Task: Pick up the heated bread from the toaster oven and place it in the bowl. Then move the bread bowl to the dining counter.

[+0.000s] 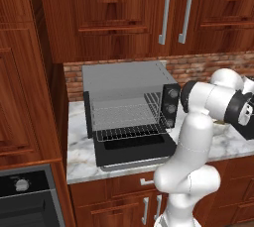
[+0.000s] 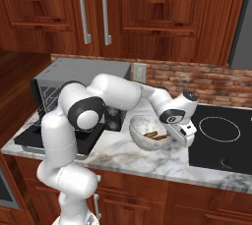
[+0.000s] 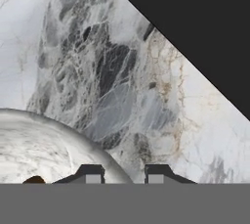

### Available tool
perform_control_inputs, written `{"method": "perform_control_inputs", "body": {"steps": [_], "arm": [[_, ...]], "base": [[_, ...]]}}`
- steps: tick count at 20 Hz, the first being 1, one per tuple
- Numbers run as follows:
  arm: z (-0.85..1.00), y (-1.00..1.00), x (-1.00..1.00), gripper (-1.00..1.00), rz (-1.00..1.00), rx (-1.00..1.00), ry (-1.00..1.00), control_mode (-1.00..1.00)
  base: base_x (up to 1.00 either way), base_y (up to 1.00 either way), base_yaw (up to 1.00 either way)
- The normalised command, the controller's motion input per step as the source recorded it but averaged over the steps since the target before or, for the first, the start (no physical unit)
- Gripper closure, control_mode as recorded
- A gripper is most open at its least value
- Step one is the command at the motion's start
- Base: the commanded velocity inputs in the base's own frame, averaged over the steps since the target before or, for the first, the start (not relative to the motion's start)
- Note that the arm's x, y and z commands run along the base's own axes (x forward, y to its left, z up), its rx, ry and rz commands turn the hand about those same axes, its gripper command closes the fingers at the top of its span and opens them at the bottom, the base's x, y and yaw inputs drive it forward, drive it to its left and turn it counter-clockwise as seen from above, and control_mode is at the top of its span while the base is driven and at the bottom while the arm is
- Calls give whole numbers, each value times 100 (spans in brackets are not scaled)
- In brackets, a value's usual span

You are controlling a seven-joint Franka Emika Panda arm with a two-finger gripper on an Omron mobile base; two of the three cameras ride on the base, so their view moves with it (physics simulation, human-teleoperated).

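Note:
The whitish marbled bowl (image 2: 139, 139) stands on the marble top between the toaster oven (image 2: 83, 70) and the cooktop, and the golden-brown bread (image 2: 152, 134) lies inside it. My gripper (image 2: 178, 135) reaches down at the bowl's right rim. In the hand view my gripper (image 3: 123, 175) straddles the rim of the bowl (image 3: 44, 145), the fingers open on either side of it, and a brown edge of the bread (image 3: 34, 180) peeks out at the bottom left. The toaster oven (image 1: 129, 99) stands with its black door dropped open and its wire rack bare. The dining counter is out of view.
A black cooktop (image 2: 219, 138) lies just right of the bowl, its corner (image 3: 205, 22) close ahead of the hand. Brick backsplash and wooden cabinets (image 2: 147, 13) rise behind. The oven's open door (image 1: 134, 154) stops just short of the counter front. A black built-in oven (image 1: 25, 196) sits low left.

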Motion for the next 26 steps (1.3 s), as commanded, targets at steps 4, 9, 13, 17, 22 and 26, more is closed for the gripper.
{"method": "perform_control_inputs", "body": {"steps": [4,9,13,17,22,26], "arm": [[15,0,-25,100,-1,0,-11,-100],[31,1,-44,100,-17,0,-18,-100],[34,14,-52,100,-29,-4,-22,-100],[40,40,-62,100,-35,-6,-21,-100],[43,76,-73,100,-40,-4,-12,-100],[54,100,-58,100,-39,-3,-2,-100]], "base": [[0,0,0],[0,0,0],[0,0,0],[0,0,0],[0,0,0],[0,0,0]]}}
